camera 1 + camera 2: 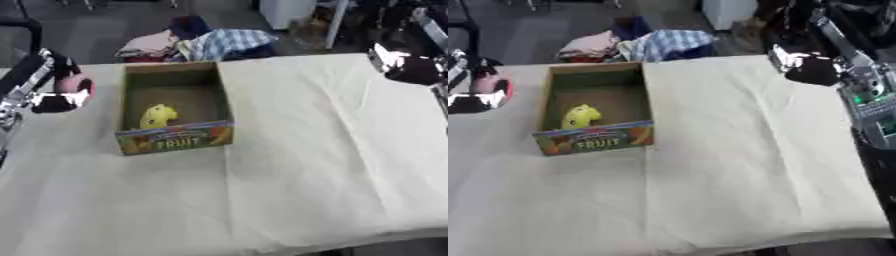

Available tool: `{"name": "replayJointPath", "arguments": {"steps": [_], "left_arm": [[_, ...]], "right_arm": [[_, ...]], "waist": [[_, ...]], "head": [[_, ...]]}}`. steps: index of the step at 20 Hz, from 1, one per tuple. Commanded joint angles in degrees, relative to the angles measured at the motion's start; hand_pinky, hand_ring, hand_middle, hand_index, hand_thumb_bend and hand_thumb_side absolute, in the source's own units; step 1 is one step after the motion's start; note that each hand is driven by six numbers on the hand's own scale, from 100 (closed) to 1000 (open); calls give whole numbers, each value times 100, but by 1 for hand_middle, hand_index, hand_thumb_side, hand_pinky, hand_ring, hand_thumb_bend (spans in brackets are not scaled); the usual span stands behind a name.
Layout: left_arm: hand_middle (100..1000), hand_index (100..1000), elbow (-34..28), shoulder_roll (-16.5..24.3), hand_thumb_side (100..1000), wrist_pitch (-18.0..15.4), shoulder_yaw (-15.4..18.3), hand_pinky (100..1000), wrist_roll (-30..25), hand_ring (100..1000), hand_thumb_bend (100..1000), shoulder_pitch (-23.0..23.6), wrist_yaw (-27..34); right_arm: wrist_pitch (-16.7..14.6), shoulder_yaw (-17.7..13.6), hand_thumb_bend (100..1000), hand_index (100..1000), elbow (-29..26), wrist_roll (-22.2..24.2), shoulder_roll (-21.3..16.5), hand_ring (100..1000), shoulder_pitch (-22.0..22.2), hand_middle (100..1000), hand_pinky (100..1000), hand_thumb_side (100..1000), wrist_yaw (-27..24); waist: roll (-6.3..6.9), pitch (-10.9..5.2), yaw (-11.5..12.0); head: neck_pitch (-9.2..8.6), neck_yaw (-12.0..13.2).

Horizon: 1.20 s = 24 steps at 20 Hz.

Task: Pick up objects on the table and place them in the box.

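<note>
An open cardboard box (220, 95) with "FRUIT" printed on its front stands on the left half of the table. A yellow banana-like fruit (157, 116) lies inside it near the front wall. My left hand (54, 100) hovers just left of the box, curled round a pink object (77, 84) that shows only partly. My right hand (808, 69) is raised over the table's far right corner, well away from the box, and nothing shows in it. Its shape is blurred.
A cream cloth (315, 150) covers the whole table, with wrinkles across the middle. A heap of clothes with a plaid piece (229, 42) lies beyond the far edge behind the box. The table's front edge (350, 245) runs along the bottom.
</note>
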Motion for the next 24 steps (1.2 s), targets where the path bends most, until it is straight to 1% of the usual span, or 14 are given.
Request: {"name": "replayJointPath", "arguments": {"steps": [1,3,6,7,10,12,13,16,17,18,19,20,21,24], "left_arm": [[304,523,-122,-65,143,-60,-67,824,-192,353,100,-273,192],[317,533,15,-239,135,-142,-109,825,-254,366,100,-372,127],[341,553,300,-499,139,-293,-151,839,-316,386,100,-437,-193],[363,571,409,-595,154,-328,-154,853,-319,407,100,-434,-308],[380,584,689,-841,159,-432,-175,865,-306,427,100,-388,-622],[409,607,818,-929,157,-490,-188,876,-299,452,100,-347,-792],[436,632,874,-955,242,-505,-189,894,-306,471,100,-329,-862],[519,733,956,-986,329,-569,-183,929,-368,540,100,-285,-936],[580,778,950,-982,461,-589,-179,960,-386,590,100,-274,-930],[604,791,930,-972,534,-604,-174,974,-399,611,100,-260,-898],[655,815,899,-959,676,-614,-172,1000,-411,654,194,-250,-847],[708,843,837,-937,789,-638,-173,1000,-418,703,305,-241,-763],[750,866,754,-905,858,-666,-179,1000,-428,740,379,-232,-651],[816,898,422,-793,952,-669,-177,1000,-428,806,442,-212,-165]], "right_arm": [[-14,21,100,872,-54,62,-14,590,-160,709,523,519,-60],[-24,54,100,870,-51,96,30,590,-205,709,523,523,-64],[-37,83,100,868,-54,128,66,589,-250,709,522,528,-77],[-38,85,100,867,-58,134,72,589,-256,708,522,533,-83],[-32,79,100,865,-65,145,83,588,-253,707,521,542,-97],[-28,76,100,865,-64,150,84,588,-245,707,521,550,-102],[-27,74,100,865,-63,150,84,588,-240,707,520,552,-105],[-20,60,100,864,-58,146,82,587,-221,706,520,560,-104],[-18,58,100,864,-56,146,82,587,-216,706,520,562,-105],[-18,60,100,864,-54,149,83,588,-213,706,520,563,-105],[-20,62,100,864,-51,154,83,588,-211,706,520,565,-105],[-21,62,100,864,-46,158,82,588,-206,706,520,567,-103],[-22,61,100,864,-41,161,78,588,-199,706,520,571,-100],[-26,52,100,865,-24,162,72,588,-168,707,520,580,-94]], "waist": [[14,-71,-62],[18,-52,-140],[25,-18,-243],[26,-8,-267],[25,19,-310],[24,30,-322],[24,32,-323],[24,33,-313],[24,32,-307],[23,31,-301],[22,30,-295],[20,28,-285],[18,25,-274],[15,12,-241]], "head": [[28,82],[28,126],[28,183],[28,191],[28,208],[28,211],[28,211],[28,199],[28,196],[28,194],[28,190],[28,180],[28,169],[28,150]]}}
